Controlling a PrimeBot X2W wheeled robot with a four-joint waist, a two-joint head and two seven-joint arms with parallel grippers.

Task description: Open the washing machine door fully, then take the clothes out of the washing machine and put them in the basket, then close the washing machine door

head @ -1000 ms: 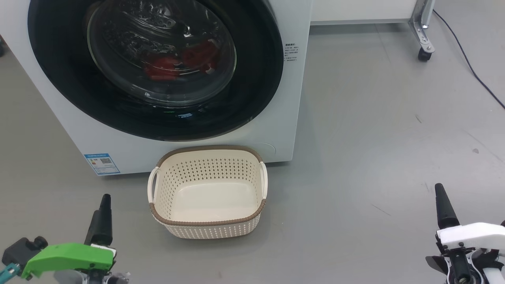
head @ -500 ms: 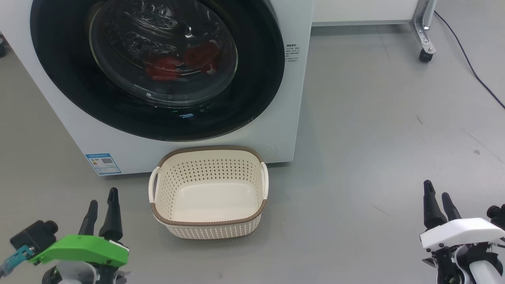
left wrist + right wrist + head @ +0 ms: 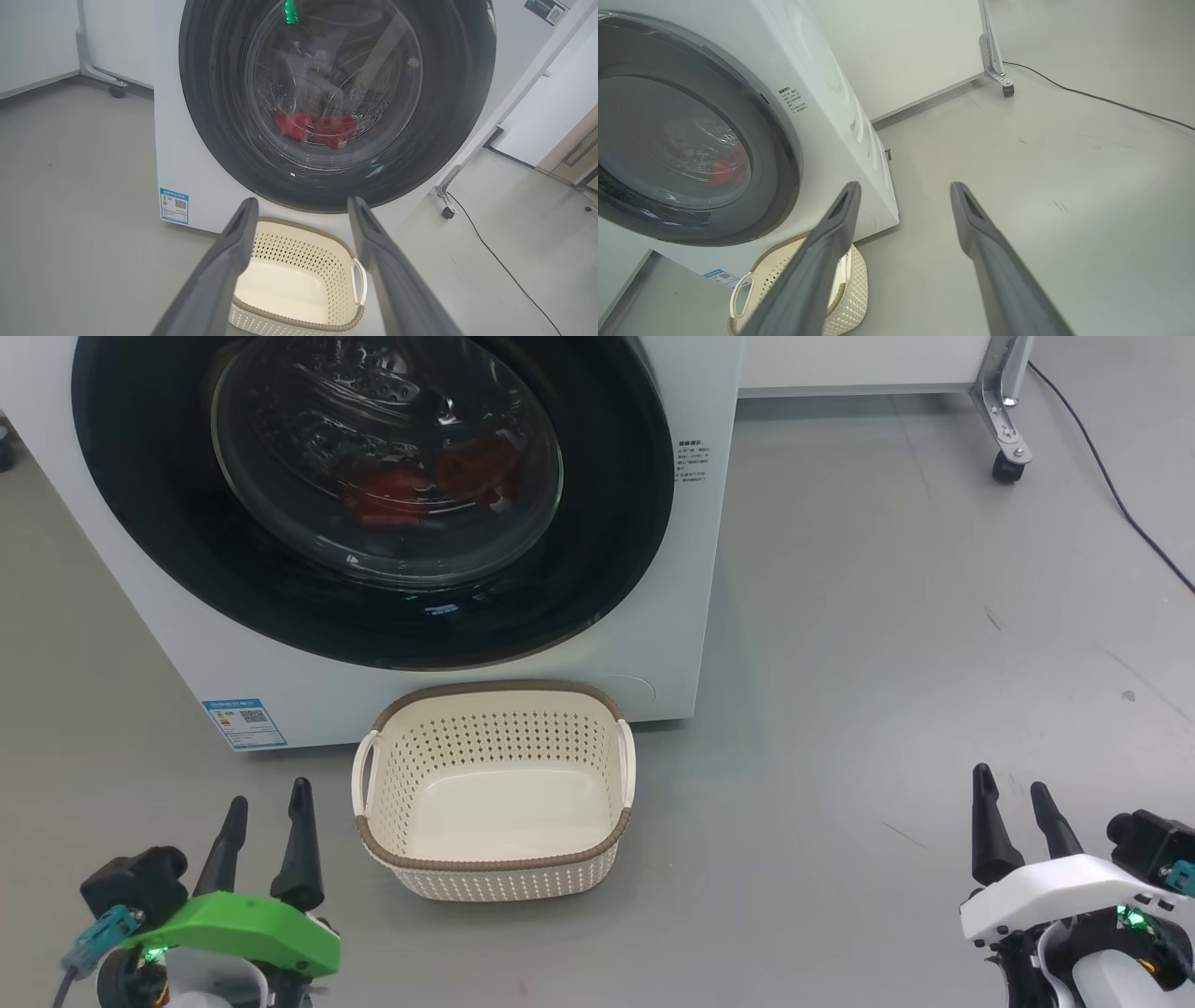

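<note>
Red fabric clothes [image 3: 425, 485] sit in the white washing machine [image 3: 695, 569] behind its shut black-rimmed glass door [image 3: 373, 392], so every step is judged still to do. The cream perforated basket [image 3: 495, 689] stands empty just in front, and the left pincer [image 3: 269, 795] and right pincer [image 3: 1009, 780] gape, holding nothing.

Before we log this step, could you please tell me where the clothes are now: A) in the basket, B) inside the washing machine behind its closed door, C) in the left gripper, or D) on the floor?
B: the clothes show red through the glass of the shut washing machine door; the basket is empty.
</note>
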